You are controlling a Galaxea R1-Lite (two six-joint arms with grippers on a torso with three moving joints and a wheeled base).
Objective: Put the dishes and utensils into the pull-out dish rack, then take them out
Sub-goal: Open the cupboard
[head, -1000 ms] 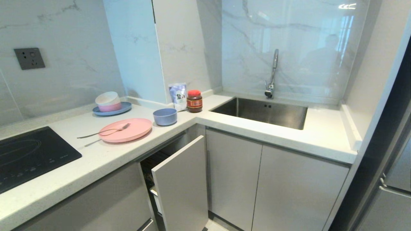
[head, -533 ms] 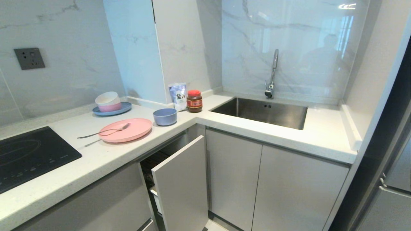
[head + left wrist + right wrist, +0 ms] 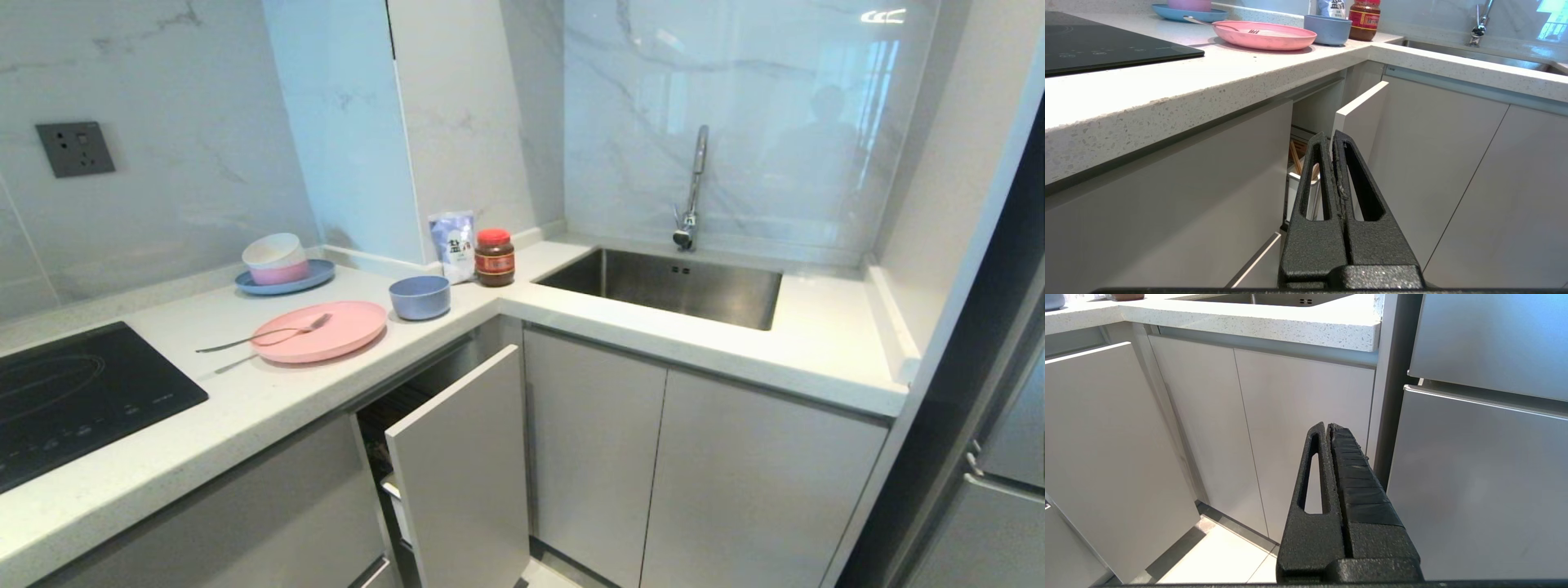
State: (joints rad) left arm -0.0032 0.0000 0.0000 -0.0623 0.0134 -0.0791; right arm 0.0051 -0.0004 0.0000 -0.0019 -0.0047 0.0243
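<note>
step: pre-load, nothing picked; rack [image 3: 457, 457] only part-way out under counter
dishes: pink plate [image 3: 326, 333] with fork [image 3: 269, 333], blue-grey bowl [image 3: 420, 296] on counter
left gripper [image 3: 1331, 141]: fingers pressed together, empty, facing rack gap
right gripper [image 3: 1327, 430]: closed, empty, parked low
next: likely pull rack fully out

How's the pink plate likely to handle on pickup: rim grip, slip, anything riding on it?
The pink plate looks wide, flat and shallow-rimmed, so a rim pinch probably levers and sags. Its matte finish suggests light plastic, likely not very slippery or fragile. The fork lies loose across it with the handle overhanging, so tilting would probably send it sliding off.
</note>
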